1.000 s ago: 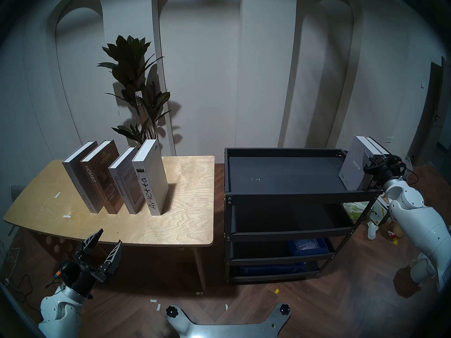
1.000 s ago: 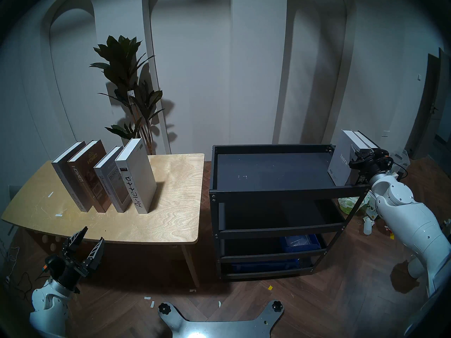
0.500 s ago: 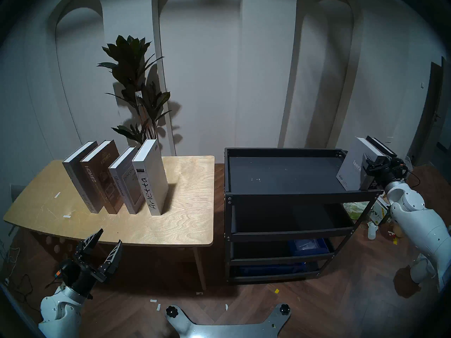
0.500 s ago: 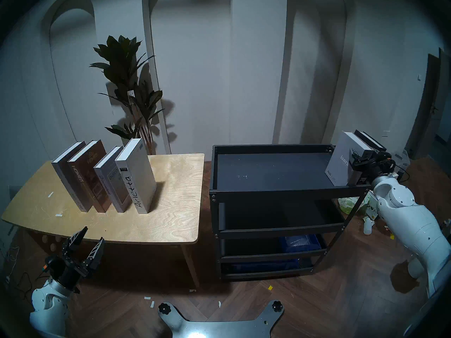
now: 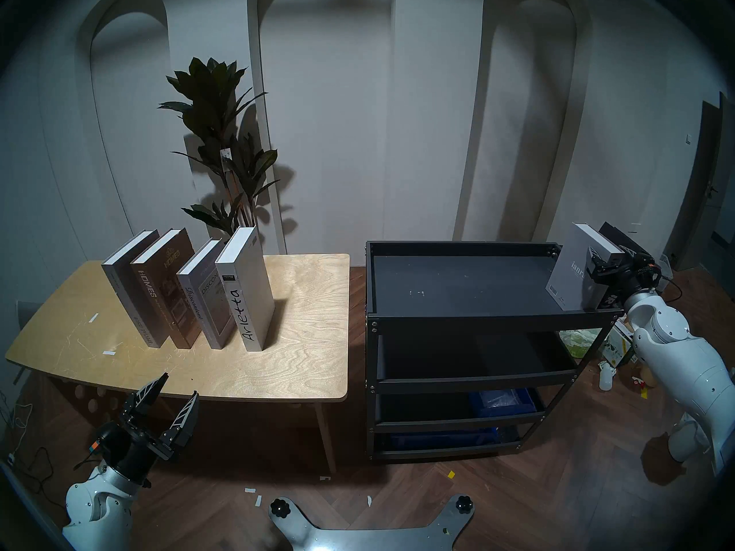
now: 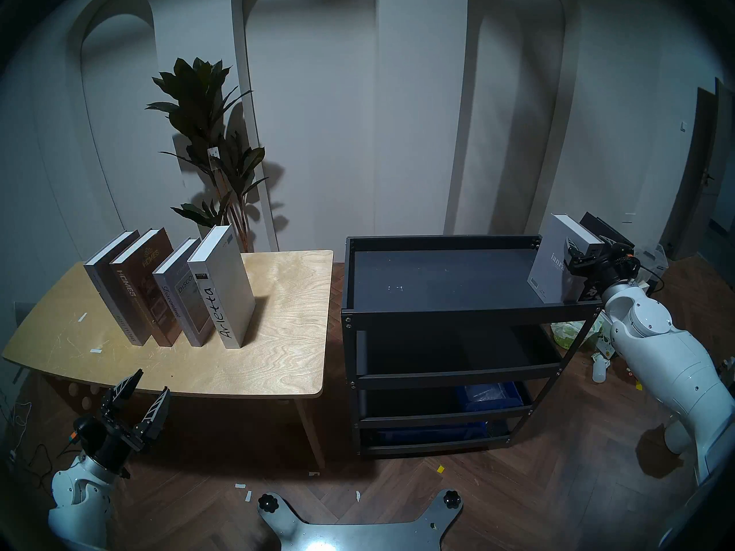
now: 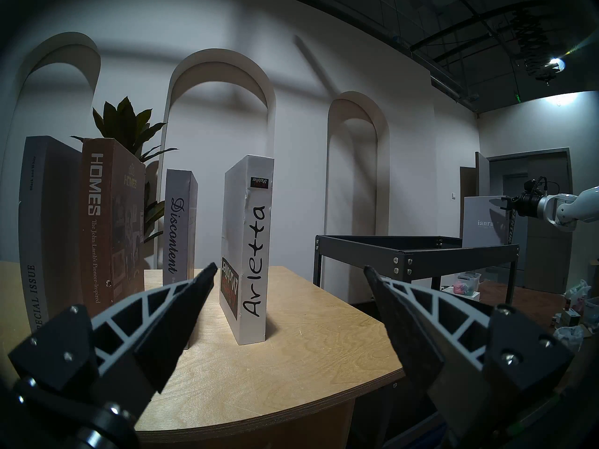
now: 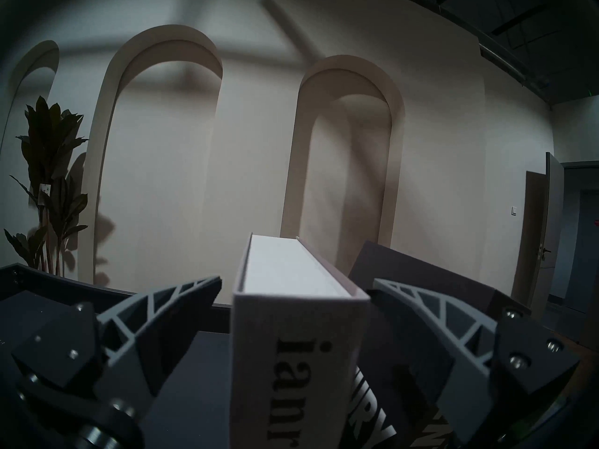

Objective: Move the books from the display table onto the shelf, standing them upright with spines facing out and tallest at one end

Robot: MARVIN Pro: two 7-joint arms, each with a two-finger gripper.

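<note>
Four hardcovers stand in a row on the plywood display table (image 5: pixel 302 339), spines toward the robot: grey "Special Issue" (image 5: pixel 133 287), brown "HOMES" (image 5: pixel 167 285), grey "Discontent" (image 5: pixel 207 295) and white "Arletta" (image 5: pixel 248 289), each close beside the next. Behind the table a tall potted plant (image 5: pixel 222 140) rises against a pale wall with three arched niches (image 5: pixel 322 101), and the floor is dark herringbone wood (image 5: pixel 397 486) strewn with paper scraps. To the right of the table, the black metal shelf (image 5: pixel 489 323) has a rimmed top level, and at that level's right end stand the grey "ianra" book (image 5: pixel 570 272) and, just beyond it, the black "CENTURY" book (image 6: pixel 596 228), which tilts away to the right. Low at the near left, short of the table edge, the left gripper (image 5: pixel 179 387) hangs with its jaws spread wide and nothing between them. The right gripper (image 8: pixel 293 305) straddles the "ianra" spine near its top with both fingers clear of the covers, so it grips nothing. Only the right wrist view shows those gaps and the leaning black cover behind the right finger (image 8: pixel 437 312); the left wrist view alone shows ceiling lamps (image 7: pixel 556 62).
</note>
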